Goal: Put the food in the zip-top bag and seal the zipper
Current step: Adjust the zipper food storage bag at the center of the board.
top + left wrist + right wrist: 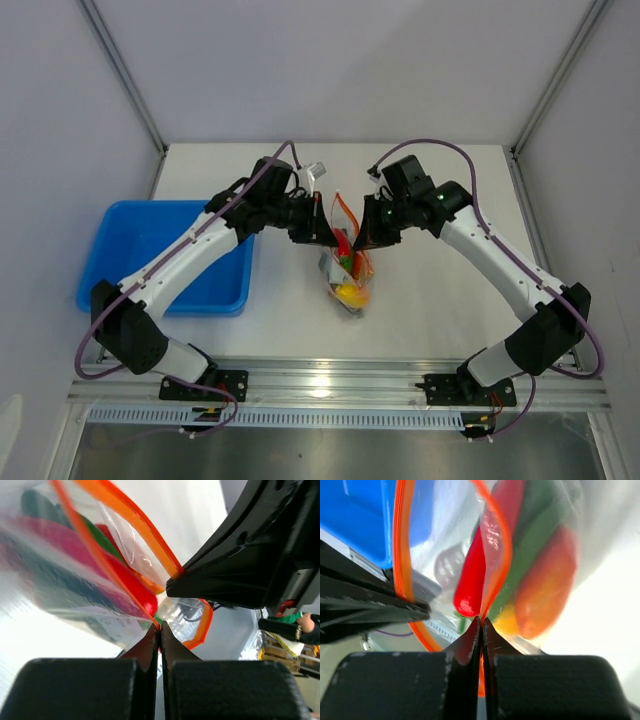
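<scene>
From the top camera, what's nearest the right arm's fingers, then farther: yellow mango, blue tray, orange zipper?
1. The orange zipper, pinched in the right fingers.
2. The yellow mango, lower down inside the bag.
3. The blue tray, far over on the left.

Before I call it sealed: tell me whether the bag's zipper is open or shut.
Open. The zipper shows two orange strips standing apart in both wrist views, unjoined.

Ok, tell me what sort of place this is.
Likely a robot lab test cell: white table boxed in by plain white panels, left arm and right arm bolted to an aluminium rail.
</scene>
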`<action>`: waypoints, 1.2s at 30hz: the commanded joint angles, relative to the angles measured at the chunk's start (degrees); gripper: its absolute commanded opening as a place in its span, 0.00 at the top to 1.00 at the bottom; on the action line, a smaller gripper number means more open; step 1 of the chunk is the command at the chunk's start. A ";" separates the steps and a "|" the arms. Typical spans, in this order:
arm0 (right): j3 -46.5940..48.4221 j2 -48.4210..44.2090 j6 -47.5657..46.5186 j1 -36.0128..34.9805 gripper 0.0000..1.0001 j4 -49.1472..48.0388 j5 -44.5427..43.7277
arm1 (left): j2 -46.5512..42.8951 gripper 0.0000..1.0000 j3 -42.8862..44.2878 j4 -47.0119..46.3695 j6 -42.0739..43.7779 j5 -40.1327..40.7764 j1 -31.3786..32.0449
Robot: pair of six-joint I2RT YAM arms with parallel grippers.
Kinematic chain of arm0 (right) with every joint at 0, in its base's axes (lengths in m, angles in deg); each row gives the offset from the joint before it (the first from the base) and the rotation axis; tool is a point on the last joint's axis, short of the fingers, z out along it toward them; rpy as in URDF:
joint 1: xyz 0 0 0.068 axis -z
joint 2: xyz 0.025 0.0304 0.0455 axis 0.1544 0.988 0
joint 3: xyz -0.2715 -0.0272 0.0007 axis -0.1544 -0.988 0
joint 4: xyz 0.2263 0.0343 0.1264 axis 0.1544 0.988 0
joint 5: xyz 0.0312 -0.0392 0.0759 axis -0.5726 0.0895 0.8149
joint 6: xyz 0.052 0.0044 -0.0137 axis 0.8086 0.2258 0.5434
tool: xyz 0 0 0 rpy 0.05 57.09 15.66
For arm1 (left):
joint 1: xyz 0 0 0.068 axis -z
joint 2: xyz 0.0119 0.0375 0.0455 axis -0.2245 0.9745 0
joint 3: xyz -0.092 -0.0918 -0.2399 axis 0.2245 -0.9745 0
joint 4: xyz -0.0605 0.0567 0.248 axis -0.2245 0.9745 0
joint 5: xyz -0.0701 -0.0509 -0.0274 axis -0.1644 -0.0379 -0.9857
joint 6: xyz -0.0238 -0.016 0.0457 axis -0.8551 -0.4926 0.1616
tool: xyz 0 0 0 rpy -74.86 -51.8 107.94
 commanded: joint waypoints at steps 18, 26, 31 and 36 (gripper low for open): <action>-4.39 -5.67 3.83 -3.75 1.00 -2.06 8.47 | 5.87 0.99 0.16 1.78 3.85 -14.62 2.23; -4.30 -2.49 1.29 -3.76 0.62 -5.41 10.05 | 7.81 0.99 0.95 3.98 8.26 -15.41 1.88; -3.51 -4.26 1.37 -1.65 0.47 -6.28 10.66 | 6.76 0.99 -0.01 4.34 11.07 -14.27 1.27; -2.37 -5.31 1.64 0.72 0.46 -4.97 10.93 | 5.35 0.99 -0.55 3.37 11.16 -13.39 1.00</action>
